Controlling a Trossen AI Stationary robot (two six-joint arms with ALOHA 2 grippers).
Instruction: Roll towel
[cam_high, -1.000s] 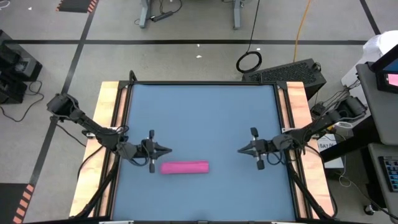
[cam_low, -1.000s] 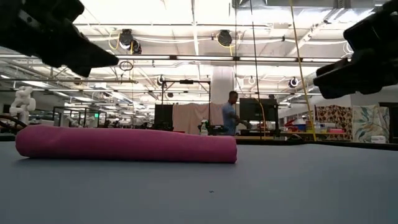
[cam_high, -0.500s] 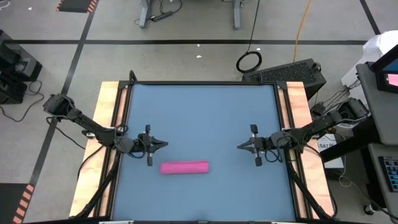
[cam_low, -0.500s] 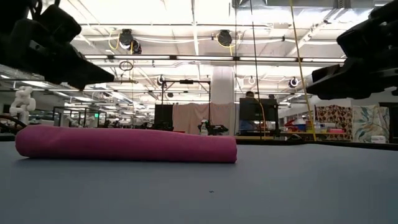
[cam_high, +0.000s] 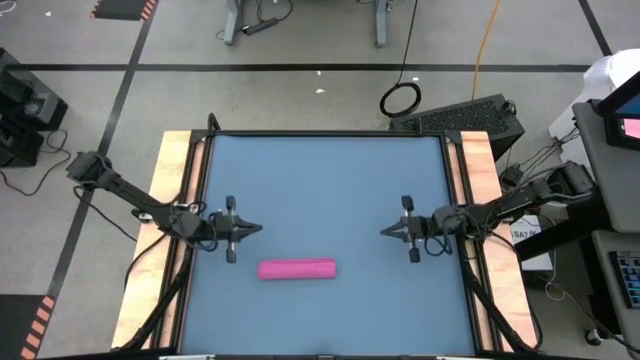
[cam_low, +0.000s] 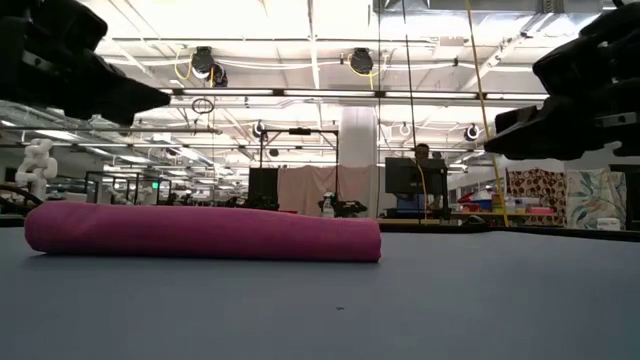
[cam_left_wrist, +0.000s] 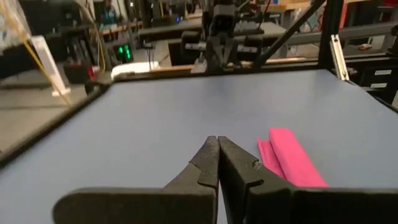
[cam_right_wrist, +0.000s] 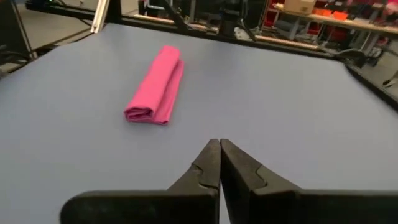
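Towel (cam_high: 297, 268) lies fully rolled on the surface (cam_high: 330, 180), front centre. Left gripper (cam_high: 252, 229) and right gripper (cam_high: 388, 231) hang clear, fingers closed, empty. Rolling looks finished; next likely just parking both arms.

high: overhead | low: tabletop level | both share towel (cam_high: 297, 268)

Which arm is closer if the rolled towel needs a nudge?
Left, probably. The left gripper is shut, well above the table and behind the towel's left end; the right gripper, also shut, sits farther off.
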